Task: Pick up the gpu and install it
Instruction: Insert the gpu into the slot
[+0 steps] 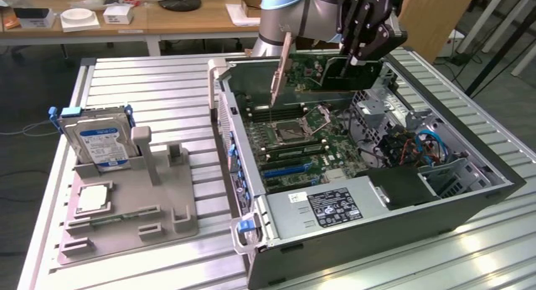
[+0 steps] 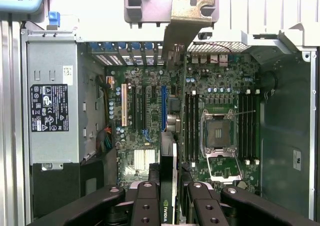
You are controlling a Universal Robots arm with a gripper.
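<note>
Bench entry, one arm, gpu install.

We are looking first at the slatted metal table (image 1: 150, 102), which is carrying everything. The open case (image 1: 469, 202) is lying on its side on it, taking up the exterior view's right half. Inside the case, the power supply (image 1: 331, 208) is sitting at the near end and the motherboard (image 1: 302, 139) is lying flat beyond it, with its empty CPU socket (image 1: 293, 132) showing.

On the exterior view's left, well apart from the case, a grey holder (image 1: 167, 221) is resting on the table. A hard drive (image 1: 99, 145) is standing upright in the holder's far part, and a small square chip (image 1: 92, 198) is lying flat in a pocket nearer the camera.

The gpu (image 1: 327, 70) is hanging above the far end of the case, over the motherboard and clear of it. It is standing on edge, with its metal bracket (image 1: 280, 70) pointing to the exterior view's left.

The gripper (image 1: 358, 59) is clenching the gpu from above, one finger on each face of the card.

From the wrist we are seeing the gpu (image 2: 169, 156) edge-on between the gripper (image 2: 170, 186) fingers (image 2: 145, 201), with the bracket (image 2: 187, 26) at its far end. A blue slot (image 2: 163, 106) on the motherboard (image 2: 145, 86) is running close alongside the card's line. We are noting the power supply (image 2: 50, 106) to one side and the CPU socket (image 2: 218, 131) to the other.
</note>
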